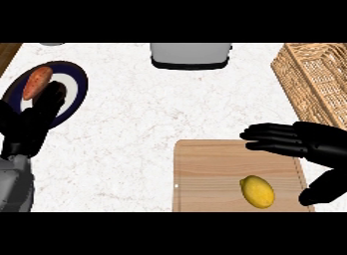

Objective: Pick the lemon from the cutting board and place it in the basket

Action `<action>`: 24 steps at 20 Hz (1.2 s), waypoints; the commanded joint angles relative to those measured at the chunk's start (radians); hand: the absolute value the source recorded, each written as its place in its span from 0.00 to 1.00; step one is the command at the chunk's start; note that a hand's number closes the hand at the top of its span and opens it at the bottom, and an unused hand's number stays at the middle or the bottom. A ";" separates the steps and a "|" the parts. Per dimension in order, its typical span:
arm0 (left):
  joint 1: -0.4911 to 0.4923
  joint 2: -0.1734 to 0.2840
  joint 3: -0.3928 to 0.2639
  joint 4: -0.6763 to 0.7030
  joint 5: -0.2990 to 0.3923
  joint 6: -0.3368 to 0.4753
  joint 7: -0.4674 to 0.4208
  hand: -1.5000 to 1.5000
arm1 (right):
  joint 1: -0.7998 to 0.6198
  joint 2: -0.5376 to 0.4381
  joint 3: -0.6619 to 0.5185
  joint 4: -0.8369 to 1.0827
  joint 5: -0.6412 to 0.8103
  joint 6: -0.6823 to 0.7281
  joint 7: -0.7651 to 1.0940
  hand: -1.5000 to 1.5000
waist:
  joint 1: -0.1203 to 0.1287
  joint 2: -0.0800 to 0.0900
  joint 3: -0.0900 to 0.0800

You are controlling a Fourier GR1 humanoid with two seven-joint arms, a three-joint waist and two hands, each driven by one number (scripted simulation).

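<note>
From the head view I see the lemon (258, 191) lying on the cutting board (206, 169), toward its right side. My right hand (320, 144) hovers beside the lemon, fingers spread, thumb apart, holding nothing. The wicker basket (320, 79) stands beyond the board's right corner. My left hand (22, 124) rests open, well left of the board, over a plate (73, 84) bearing a sweet potato (37, 82).

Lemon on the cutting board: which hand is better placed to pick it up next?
The right hand. It hovers open over the cutting board, beside the lemon and on the basket's side. The left hand rests open by the plate.
</note>
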 commanded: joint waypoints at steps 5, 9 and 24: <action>0.057 -0.046 -0.004 -0.067 -0.035 0.027 0.017 0.50 | 0.038 0.066 0.122 0.058 0.160 -0.027 -0.110 0.00 | -0.004 -0.006 -0.001; -0.022 -0.019 0.023 -0.032 -0.037 -0.007 0.060 0.50 | -0.008 0.137 0.184 0.185 0.267 -0.080 -0.121 0.00 | -0.004 -0.004 -0.001; 0.080 -0.061 0.051 -0.060 -0.076 -0.049 0.008 0.50 | -0.068 0.101 0.143 0.320 0.305 -0.056 -0.311 0.00 | -0.001 -0.005 -0.001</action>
